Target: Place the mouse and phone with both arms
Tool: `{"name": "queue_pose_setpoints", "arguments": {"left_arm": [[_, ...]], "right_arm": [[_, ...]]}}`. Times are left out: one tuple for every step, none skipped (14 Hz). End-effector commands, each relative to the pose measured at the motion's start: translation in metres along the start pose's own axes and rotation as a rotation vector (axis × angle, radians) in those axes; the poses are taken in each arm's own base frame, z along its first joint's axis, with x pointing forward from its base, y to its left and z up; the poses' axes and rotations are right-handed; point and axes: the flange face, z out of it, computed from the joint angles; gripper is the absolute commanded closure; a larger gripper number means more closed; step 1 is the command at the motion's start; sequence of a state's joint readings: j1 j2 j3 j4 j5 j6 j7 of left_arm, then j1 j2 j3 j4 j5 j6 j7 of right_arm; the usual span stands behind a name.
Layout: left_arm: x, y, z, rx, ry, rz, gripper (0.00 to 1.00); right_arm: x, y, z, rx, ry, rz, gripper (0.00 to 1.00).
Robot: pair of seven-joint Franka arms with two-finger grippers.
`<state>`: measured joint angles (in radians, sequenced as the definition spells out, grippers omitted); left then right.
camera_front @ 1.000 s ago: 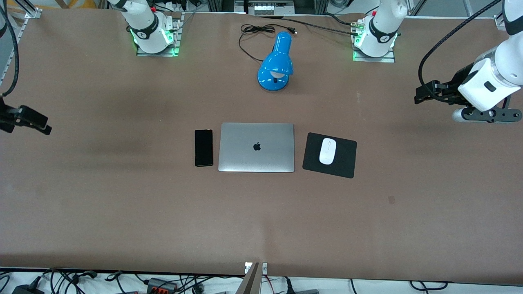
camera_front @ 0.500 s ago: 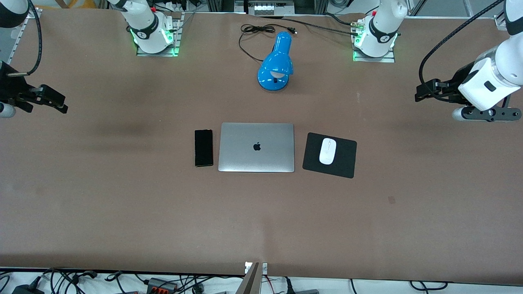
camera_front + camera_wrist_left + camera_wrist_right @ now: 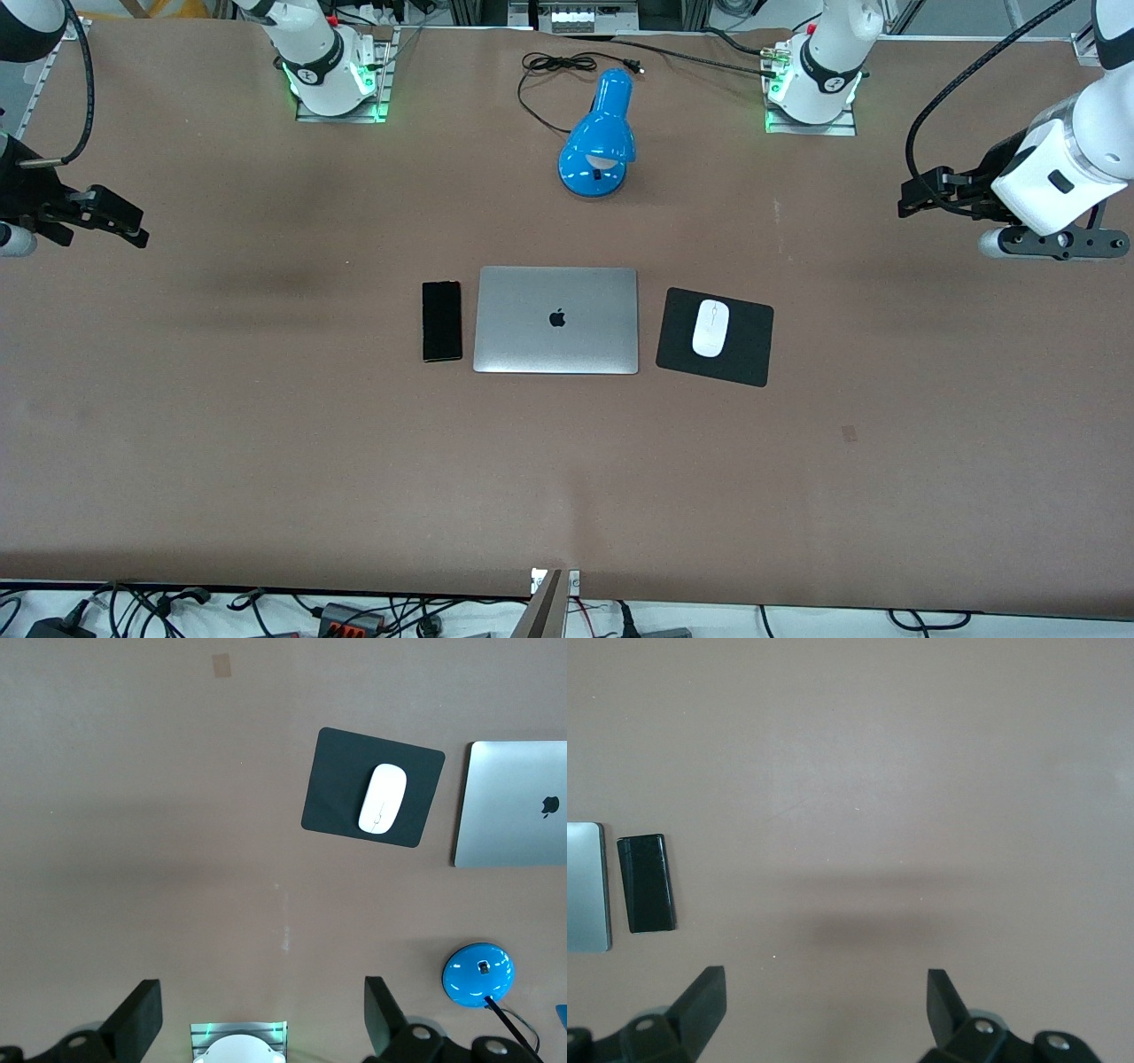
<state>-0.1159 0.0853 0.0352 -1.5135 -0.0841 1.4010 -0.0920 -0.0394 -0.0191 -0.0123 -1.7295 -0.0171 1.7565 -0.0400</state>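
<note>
Phone [image 3: 441,321] lying flat at frame centre in the front view, just beside the closed laptop [image 3: 556,320] on the side toward the right arm's end of the table. Mouse [image 3: 710,328] resting on the black pad [image 3: 715,337], just beside the laptop toward the left arm's end. Blue lamp [image 3: 599,142] upper centre, cord coiled near the table's top edge.

Right gripper [image 3: 106,215] at the far left edge of the front view, up over bare table, jaws spread wide with nothing between them (both fingertips [image 3: 700,997] visible in the right wrist view, phone [image 3: 647,882] well apart from them). Left gripper [image 3: 921,197] at the right edge of the frame, also over bare table, likewise spread and empty; left wrist view showing the mouse [image 3: 383,797] on its pad [image 3: 372,787] well away from the fingertips [image 3: 137,1017].

Judging by the layout, both items already set beside the laptop, both arms drawn clear.

Possible trouble from here: any sweep back inward at low height could nudge the mouse off the pad, smooth and light as it looks; a low pass could also skate the slim phone into the laptop's edge. Lamp cord near the bases another snag risk for a swinging elbow.
</note>
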Motion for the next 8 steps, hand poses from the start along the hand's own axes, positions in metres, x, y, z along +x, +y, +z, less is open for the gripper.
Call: {"name": "queue_pose_setpoints", "arguments": {"left_arm": [[-0.004,0.000,-0.006,-0.004,0.000,0.009,0.00],[-0.005,0.000,-0.006,-0.004,0.000,0.009,0.00],[-0.005,0.000,-0.005,-0.004,-0.002,0.009,0.00],[-0.004,0.000,-0.006,-0.004,0.000,0.009,0.00],[-0.005,-0.002,-0.006,-0.003,0.000,0.008,0.00],[-0.004,-0.006,-0.005,-0.003,-0.002,0.008,0.00],[-0.004,-0.009,-0.006,-0.005,-0.001,0.002,0.00],[-0.004,-0.009,-0.005,-0.004,-0.002,0.004,0.00]], "right_arm": [[-0.002,-0.001,-0.006,0.004,0.014,-0.012,0.00],[-0.003,-0.003,-0.007,0.004,0.016,-0.017,0.00],[-0.003,-0.003,-0.008,0.004,0.019,-0.015,0.00],[-0.002,0.003,-0.008,0.006,0.020,-0.004,0.00],[-0.003,0.006,-0.009,0.013,0.023,0.004,0.00],[-0.004,0.005,-0.011,0.025,0.030,0.007,0.00],[-0.004,0.008,-0.011,0.029,0.029,0.014,0.00],[-0.006,0.009,-0.012,0.029,0.024,0.014,0.00]]}}
